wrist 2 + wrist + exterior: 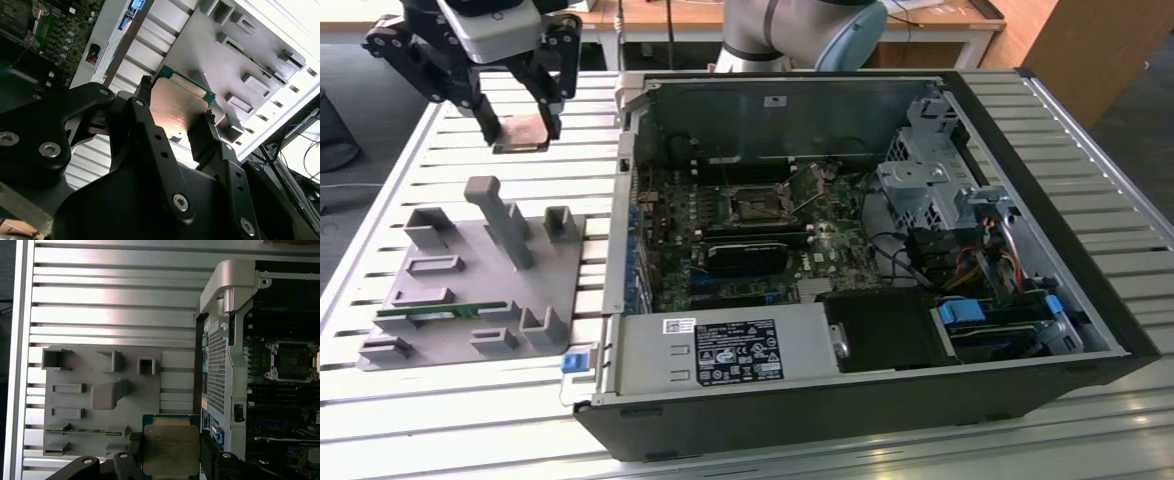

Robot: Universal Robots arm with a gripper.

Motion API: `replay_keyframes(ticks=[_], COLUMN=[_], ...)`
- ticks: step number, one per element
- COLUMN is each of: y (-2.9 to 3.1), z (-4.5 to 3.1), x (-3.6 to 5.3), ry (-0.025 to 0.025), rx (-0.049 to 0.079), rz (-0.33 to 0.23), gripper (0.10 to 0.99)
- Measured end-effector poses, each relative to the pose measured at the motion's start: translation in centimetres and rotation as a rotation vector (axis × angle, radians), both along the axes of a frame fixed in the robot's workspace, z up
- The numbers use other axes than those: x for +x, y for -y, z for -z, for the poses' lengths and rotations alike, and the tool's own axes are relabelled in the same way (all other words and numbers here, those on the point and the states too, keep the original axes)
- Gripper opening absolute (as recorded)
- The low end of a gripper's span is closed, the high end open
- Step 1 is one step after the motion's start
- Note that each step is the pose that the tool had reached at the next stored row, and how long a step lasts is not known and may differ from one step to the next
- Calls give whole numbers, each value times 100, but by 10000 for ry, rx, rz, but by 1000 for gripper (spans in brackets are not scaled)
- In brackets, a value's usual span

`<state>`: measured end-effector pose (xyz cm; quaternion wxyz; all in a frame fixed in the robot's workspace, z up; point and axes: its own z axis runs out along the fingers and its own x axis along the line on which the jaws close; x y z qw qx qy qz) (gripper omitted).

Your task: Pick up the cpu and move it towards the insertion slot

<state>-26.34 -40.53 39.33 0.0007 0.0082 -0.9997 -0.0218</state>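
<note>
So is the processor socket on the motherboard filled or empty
Empty: the bracket-framed black socket shows bare, while the pincer holds the silver square cpu.

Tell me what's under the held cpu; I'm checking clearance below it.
The gripper holds the cpu clear above the slatted table, beside the grey holder tray. In the first wrist view the chip covers whatever lies straight beneath it.

The flat square silver-topped, green-rimmed cpu [171, 450] hangs level, at nine o'clock from the square black, silver-framed insertion slot [293, 360]
</note>
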Motion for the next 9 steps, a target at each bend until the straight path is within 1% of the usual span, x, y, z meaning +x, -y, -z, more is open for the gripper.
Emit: replay_keyframes(ticks=[9], y=[0], z=[0], x=[135], ry=[0], rx=[0], rz=[-1], gripper=[541])
